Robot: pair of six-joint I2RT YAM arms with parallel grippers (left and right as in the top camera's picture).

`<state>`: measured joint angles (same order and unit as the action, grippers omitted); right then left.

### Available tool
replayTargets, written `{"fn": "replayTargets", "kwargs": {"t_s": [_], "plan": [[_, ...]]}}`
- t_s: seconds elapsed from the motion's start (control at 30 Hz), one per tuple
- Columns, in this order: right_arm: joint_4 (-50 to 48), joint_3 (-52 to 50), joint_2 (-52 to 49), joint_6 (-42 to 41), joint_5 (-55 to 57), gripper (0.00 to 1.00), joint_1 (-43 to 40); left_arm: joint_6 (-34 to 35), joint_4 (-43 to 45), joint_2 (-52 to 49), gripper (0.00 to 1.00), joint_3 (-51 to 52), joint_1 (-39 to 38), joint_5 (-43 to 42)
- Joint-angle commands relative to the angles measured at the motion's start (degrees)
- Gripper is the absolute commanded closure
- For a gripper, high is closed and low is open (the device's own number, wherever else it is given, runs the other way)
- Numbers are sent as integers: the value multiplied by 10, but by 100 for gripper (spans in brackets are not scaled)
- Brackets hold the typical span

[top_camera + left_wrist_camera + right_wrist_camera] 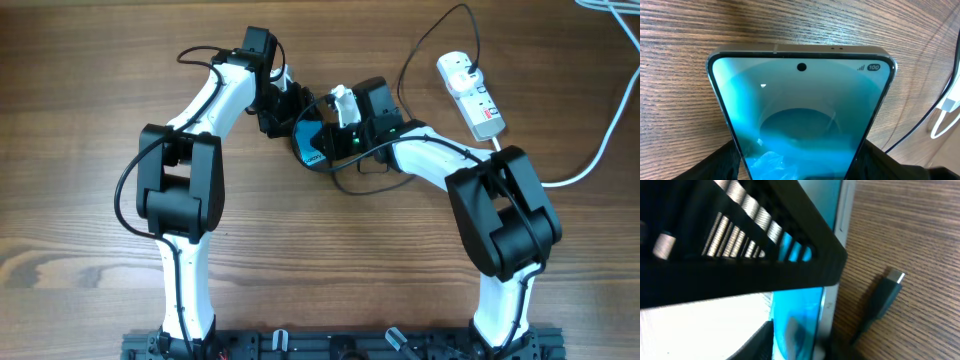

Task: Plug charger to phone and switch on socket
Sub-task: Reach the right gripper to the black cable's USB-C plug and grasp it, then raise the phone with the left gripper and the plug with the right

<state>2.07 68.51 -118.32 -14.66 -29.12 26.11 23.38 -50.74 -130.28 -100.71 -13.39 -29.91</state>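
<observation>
The phone [800, 115] has a glowing cyan screen and fills the left wrist view. It also shows in the overhead view [309, 143] at the table's middle. My left gripper [800, 172] is shut on its two long sides. My right gripper [805, 347] straddles the phone's screen and silver edge [832, 300] and is closing on it. The charger plug tip [888, 291] lies loose on the wood just right of the phone, in neither gripper. Its thin black cable [440, 25] loops back from the white socket [470, 95] at the far right.
The socket's thick white cord [600, 150] runs off the right edge. Slack black cable [362, 180] lies under the right wrist. Bare wooden table [80, 200] lies to the left and front.
</observation>
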Motion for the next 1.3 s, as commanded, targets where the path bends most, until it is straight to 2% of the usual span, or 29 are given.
{"fn": "replayTargets", "kwargs": {"t_s": [0.0,0.07,0.13,0.23,0.33,0.43,0.6,0.73,0.83,0.93,1.03,1.17,1.27], "plan": [[-3,-6,-11,-7,-16,83,2,-7,2,25,35,2,2,-16],[-3,-6,-11,-8,-18,96,2,-7,2,25,34,2,2,-16],[-3,-6,-11,-8,-27,96,2,-7,2,25,32,2,2,-16],[-5,-3,-9,-8,-56,96,-3,-7,2,25,17,2,2,-16],[-8,3,0,-26,-91,96,-16,-7,2,29,10,1,8,-16],[-8,5,17,-53,-113,95,-32,-7,2,47,8,-2,24,-32],[-24,5,52,-86,-175,96,-57,-11,10,88,7,-2,57,-120],[-96,5,80,-192,-281,96,-88,-40,19,113,8,-2,90,-245],[-227,5,80,-323,-372,96,-101,-52,50,118,10,-2,108,-339],[-344,5,80,-446,-396,96,-102,-52,90,118,14,-2,115,-402],[-422,5,80,-546,-397,96,-99,-49,145,118,19,-2,115,-475],[-441,5,80,-603,-386,96,-84,-2,202,118,22,-2,114,-502],[-440,5,80,-608,-354,96,-66,16,236,118,29,-2,113,-523]]}}
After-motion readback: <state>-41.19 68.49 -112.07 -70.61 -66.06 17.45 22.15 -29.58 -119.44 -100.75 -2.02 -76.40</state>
